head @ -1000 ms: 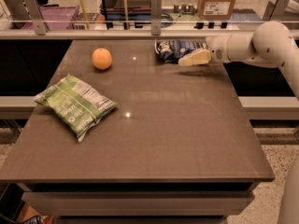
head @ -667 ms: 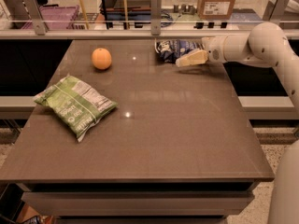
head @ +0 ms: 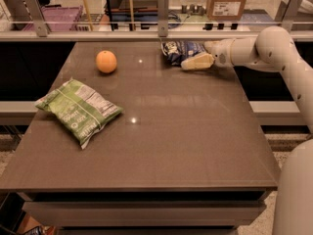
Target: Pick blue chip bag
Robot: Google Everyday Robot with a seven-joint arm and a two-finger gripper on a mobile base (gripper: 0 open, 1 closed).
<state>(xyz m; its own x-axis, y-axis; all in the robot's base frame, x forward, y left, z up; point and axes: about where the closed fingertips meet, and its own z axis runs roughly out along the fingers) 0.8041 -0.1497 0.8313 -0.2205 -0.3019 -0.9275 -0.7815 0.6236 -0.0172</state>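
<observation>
The blue chip bag is a small crinkled dark-blue foil bag with white markings. It lies near the far edge of the brown table, right of centre. My gripper comes in from the right on the white arm. Its cream fingers lie at the bag's right side, low over the table, against the bag. The bag's right end is hidden behind the fingers.
An orange sits at the far left of the table. A larger light-green bag with a white label lies at the left. A glass rail with metal posts runs behind the far edge. Boxes and shelves stand beyond it.
The gripper has shifted slightly left along the bag's right side. The bag, the orange and the green bag have not moved.
</observation>
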